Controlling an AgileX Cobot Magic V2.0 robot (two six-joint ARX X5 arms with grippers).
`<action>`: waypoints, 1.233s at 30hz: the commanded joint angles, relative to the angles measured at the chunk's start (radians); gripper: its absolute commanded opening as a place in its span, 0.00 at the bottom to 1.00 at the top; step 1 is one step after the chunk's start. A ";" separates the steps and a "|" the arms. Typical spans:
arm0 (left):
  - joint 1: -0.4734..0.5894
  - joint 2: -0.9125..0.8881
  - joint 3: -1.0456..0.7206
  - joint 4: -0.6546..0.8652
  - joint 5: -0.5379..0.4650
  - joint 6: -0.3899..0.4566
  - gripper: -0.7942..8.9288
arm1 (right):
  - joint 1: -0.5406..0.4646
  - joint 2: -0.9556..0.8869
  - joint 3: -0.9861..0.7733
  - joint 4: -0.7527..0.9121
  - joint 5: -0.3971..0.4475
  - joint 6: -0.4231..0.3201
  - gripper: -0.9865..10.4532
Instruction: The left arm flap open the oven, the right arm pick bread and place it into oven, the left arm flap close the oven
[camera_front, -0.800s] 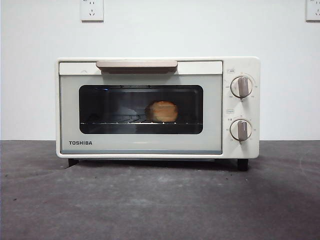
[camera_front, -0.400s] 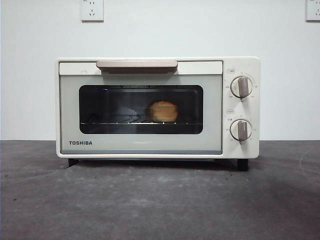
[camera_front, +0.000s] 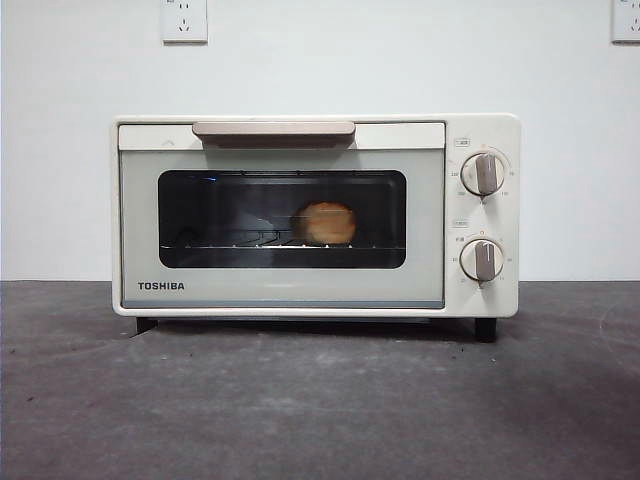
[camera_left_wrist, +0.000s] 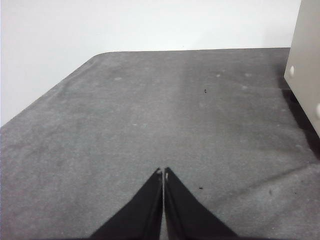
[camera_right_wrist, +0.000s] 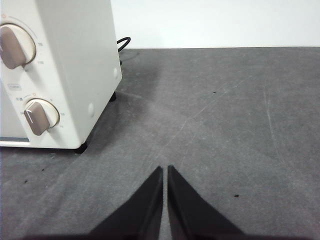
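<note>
— Tabletop (camera_front: 320, 400) first: what stands on it?
— Oven (camera_front: 280, 215), door closed, bread (camera_front: 325, 222) on its rack (behind the glass).
— Hands?
— Left hand (camera_left_wrist: 163, 172) and right hand (camera_right_wrist: 165, 170) both clenched, empty, flanking it.

oven (camera_left_wrist: 306, 55) cut off at edge, bread (camera_front: 325, 222) dim behind glass

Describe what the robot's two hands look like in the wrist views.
Both look alike. The left hand shows two flat matte-black jaws tapering to sharp points, with tiny pale specks at the tips. The right hand has the same black wedge-shaped pair. No cables or markings show on either hand.
</note>
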 joint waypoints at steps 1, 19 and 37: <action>0.002 -0.002 -0.018 -0.006 0.000 -0.010 0.09 | -0.001 -0.003 -0.006 0.000 -0.002 0.006 0.09; 0.002 -0.002 -0.018 -0.006 0.000 -0.010 0.09 | -0.001 -0.003 -0.005 0.013 -0.002 0.006 0.09; 0.002 -0.002 -0.018 -0.006 0.000 -0.010 0.09 | -0.001 -0.003 -0.005 0.013 -0.002 0.006 0.09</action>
